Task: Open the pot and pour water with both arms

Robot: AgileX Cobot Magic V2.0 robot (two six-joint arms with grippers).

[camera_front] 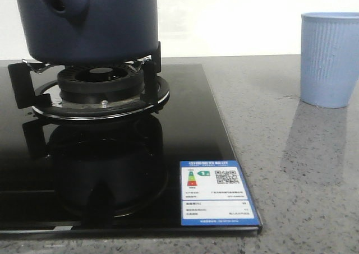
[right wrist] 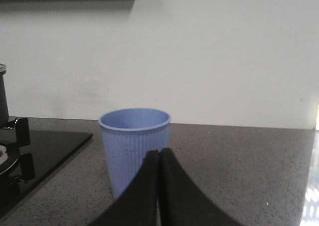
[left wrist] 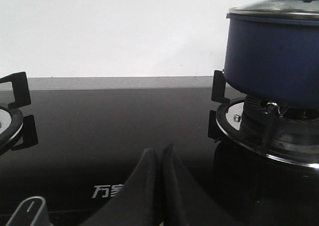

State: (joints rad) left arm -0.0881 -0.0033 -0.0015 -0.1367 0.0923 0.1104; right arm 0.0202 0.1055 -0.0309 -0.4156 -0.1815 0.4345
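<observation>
currently the pot (camera_front: pixel 84 24) is being carried on the burner grate (camera_front: pixel 90 91) of the black stove (camera_front: pixel 112 170), its glass lid (left wrist: pixel 274 9) not yet lifted off and its stubby side tube (camera_front: pixel 59 7) being turned toward the front camera. the left gripper (left wrist: pixel 160 153) is being held low over the stove glass, fingers pressed together and empty, with the pot lying ahead and to its right, so it is judged the nearer arm for the lid. the right gripper (right wrist: pixel 159 153), likewise closed on nothing, is being pointed at the light blue cup (right wrist: pixel 134 146) on the counter, the pot's edge showing well off to its left.
</observation>
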